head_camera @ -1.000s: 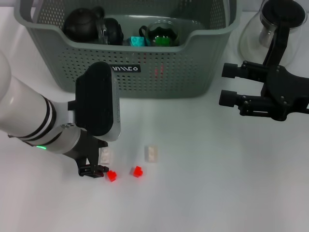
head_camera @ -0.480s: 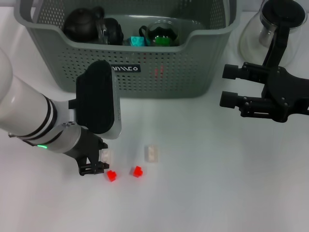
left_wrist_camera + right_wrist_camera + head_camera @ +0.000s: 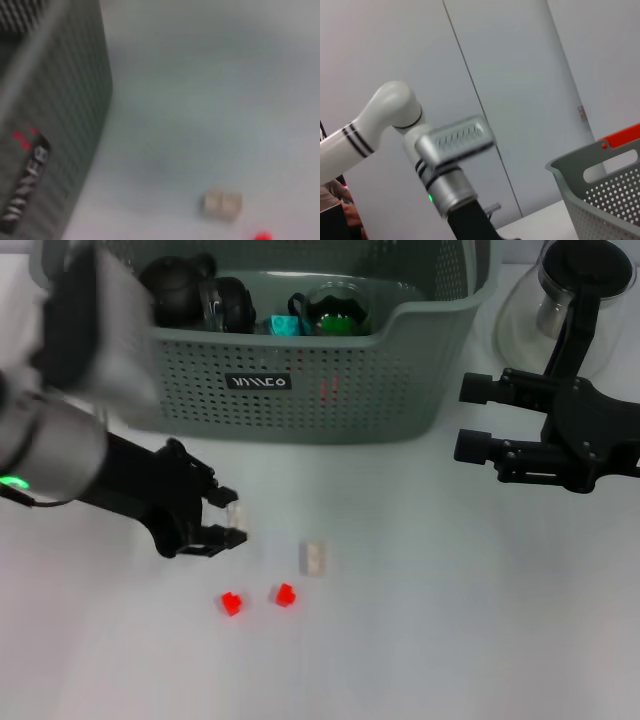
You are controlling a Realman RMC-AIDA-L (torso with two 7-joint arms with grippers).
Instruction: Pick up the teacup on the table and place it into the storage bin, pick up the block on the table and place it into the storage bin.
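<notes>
My left gripper [image 3: 228,518] hangs a little above the table in front of the storage bin [image 3: 300,345], shut on a small whitish block [image 3: 238,510]. A second whitish block [image 3: 315,557] lies on the table to its right and also shows in the left wrist view as the block [image 3: 222,204]. A glass teacup [image 3: 335,308] with green inside sits in the bin. My right gripper [image 3: 475,420] is parked open at the right, level with the bin's front corner.
Two small red blocks [image 3: 231,603] [image 3: 285,594] lie on the table near me. The bin also holds a black teapot [image 3: 170,285] and dark cups. A glass pitcher [image 3: 570,290] stands at the back right behind the right arm.
The left gripper closed on the whitish block that lay by the red one, lifted it and swung up toward the bin. The right arm stayed put.
</notes>
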